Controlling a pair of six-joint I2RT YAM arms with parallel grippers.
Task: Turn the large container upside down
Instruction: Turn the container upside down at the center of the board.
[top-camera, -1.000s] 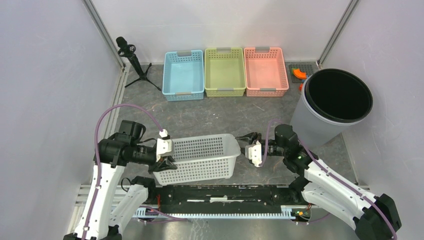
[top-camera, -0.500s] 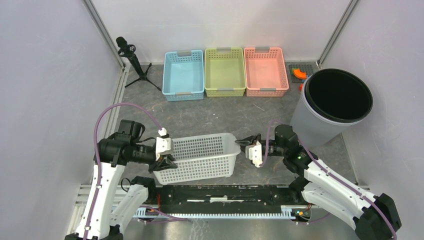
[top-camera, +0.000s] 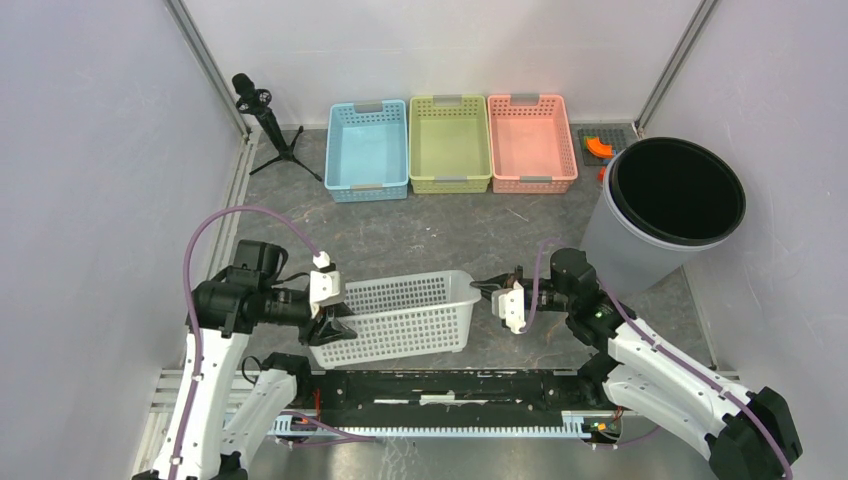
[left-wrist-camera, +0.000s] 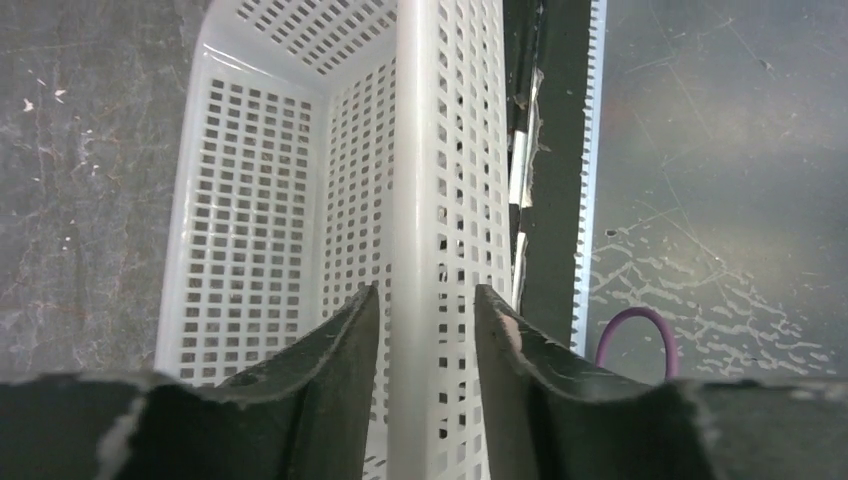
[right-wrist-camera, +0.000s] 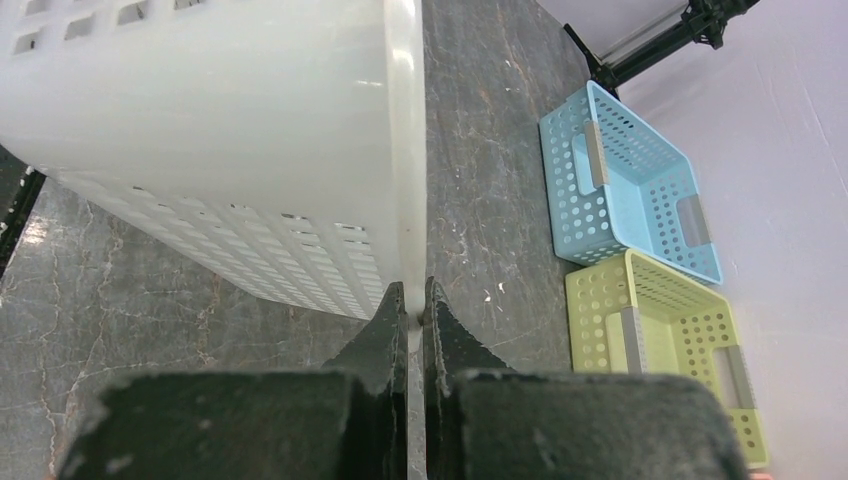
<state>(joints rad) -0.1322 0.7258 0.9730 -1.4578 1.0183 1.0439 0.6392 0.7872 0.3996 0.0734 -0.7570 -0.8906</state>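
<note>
Over the last second the large white basket (top-camera: 400, 318) has rolled a little further, its open side tipping away toward the far side of the bench (top-camera: 440, 225), so more of its perforated near wall shows from above. The left fingers (top-camera: 333, 325) are opening.

The basket hangs between the two arms at the near edge of the bench, tilted, just beyond the black rail that carries the arm bases. In the left wrist view the left fingers (left-wrist-camera: 340, 350) stand on either side of the rim of the basket's (left-wrist-camera: 440, 200) near long side, open around that upright white strip. In the right wrist view the right fingers (right-wrist-camera: 385, 330) are pinched nearly together on the thin lip of the basket (right-wrist-camera: 220, 100) at its right end; from above, the right fingers (top-camera: 490, 290) meet the basket's right corner.

Well apart, along the back of the bench, three small baskets sit side by side — blue (top-camera: 367, 150), green (top-camera: 450, 143) and pink (top-camera: 531, 142). A grey bin (top-camera: 600, 235) with a black inside stands upright at the right, an orange object (top-camera: 598, 147) just behind it, and a black tripod (top-camera: 265, 115) stands in the far left corner.
</note>
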